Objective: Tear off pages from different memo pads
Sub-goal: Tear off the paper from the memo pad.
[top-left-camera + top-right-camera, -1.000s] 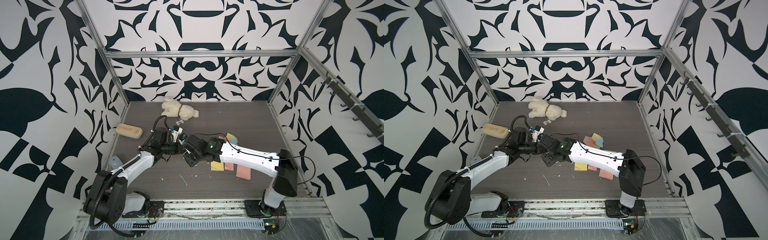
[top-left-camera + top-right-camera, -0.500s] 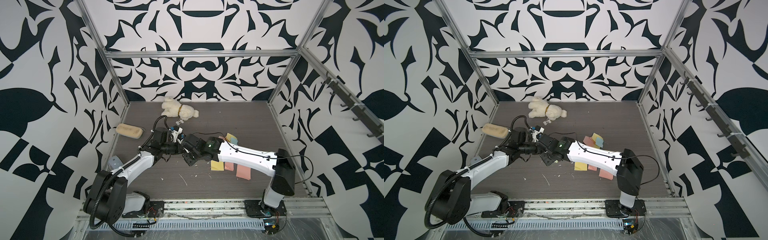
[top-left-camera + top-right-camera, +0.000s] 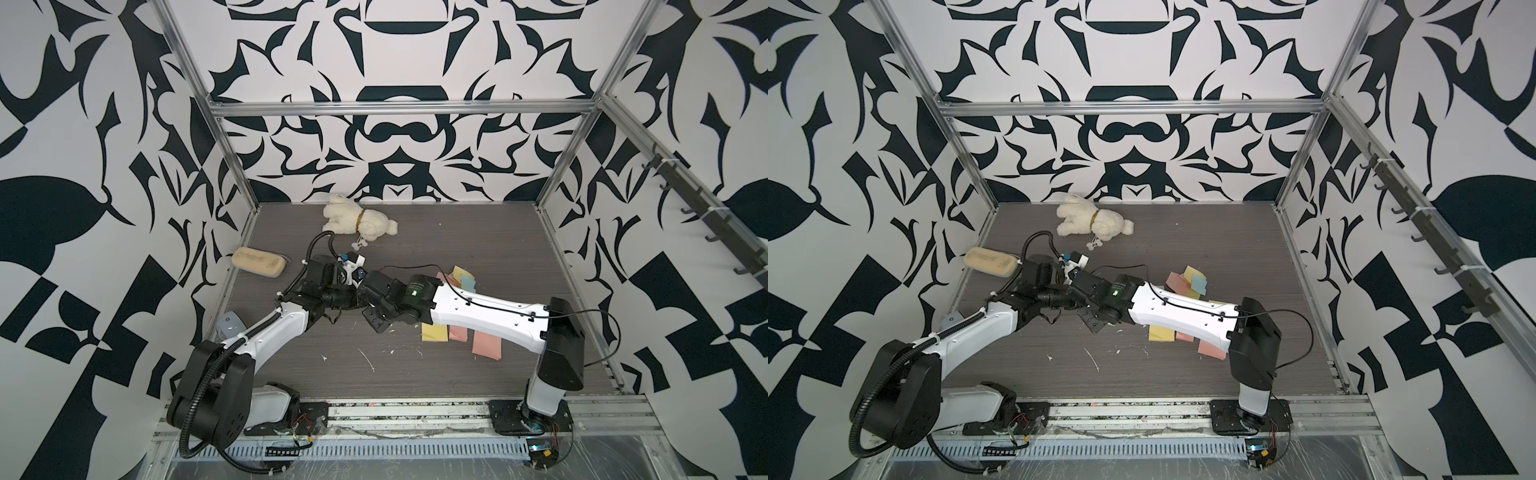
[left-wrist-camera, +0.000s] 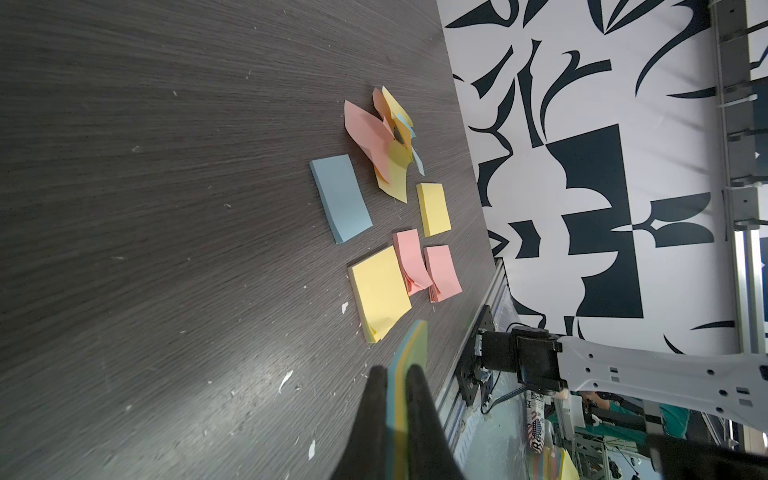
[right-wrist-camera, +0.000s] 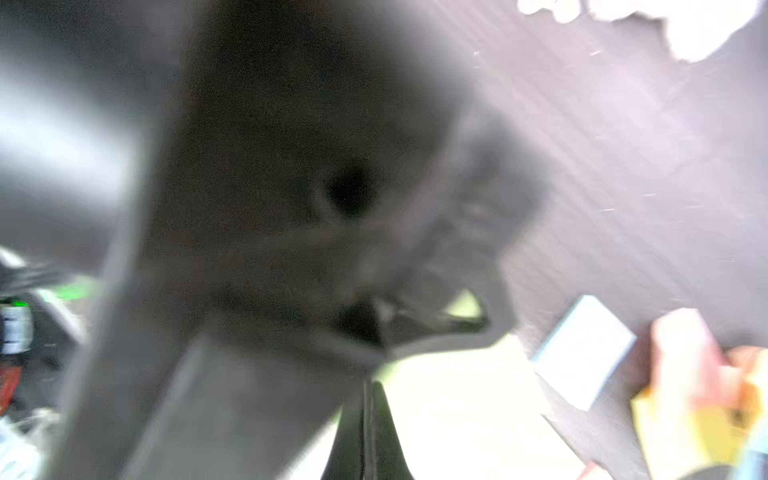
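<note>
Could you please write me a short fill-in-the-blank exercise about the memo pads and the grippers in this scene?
1. The left gripper is ____ on a multicoloured memo pad.
2. The one flat-lying pad on the table that is neither yellow nor pink is ____.
3. The tan block lies at the table's ____ edge.

Missing words: shut; blue; left.

Arms (image 3: pixel 353 297) and memo pads (image 3: pixel 434 332) crowd the centre; table (image 3: pixel 395 374) front open.
</note>
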